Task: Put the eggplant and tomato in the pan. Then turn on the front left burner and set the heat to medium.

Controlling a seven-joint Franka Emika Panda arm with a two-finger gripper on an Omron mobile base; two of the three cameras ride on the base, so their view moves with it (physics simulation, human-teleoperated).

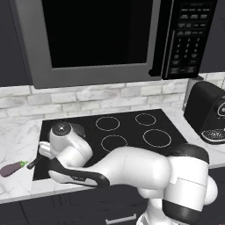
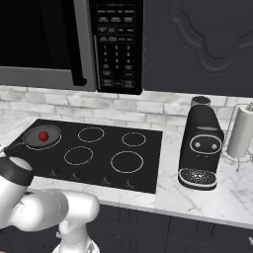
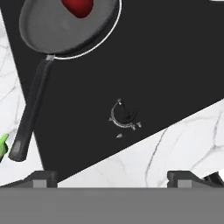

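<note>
while the tomato (image 2: 43, 135) sits in the pan (image 2: 34, 140), the eggplant (image 1: 13, 168) lies on the counter (image 1: 17, 136).

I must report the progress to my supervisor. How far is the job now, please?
Done: the tomato lies in the pan, which sits on the leftmost burner.
In hand: nothing. The pincer is open and empty above the cooktop's front edge, near a control knob.
Left: the eggplant lies on the counter left of the cooktop and must go into the pan; then the burner must be set to medium.
</note>
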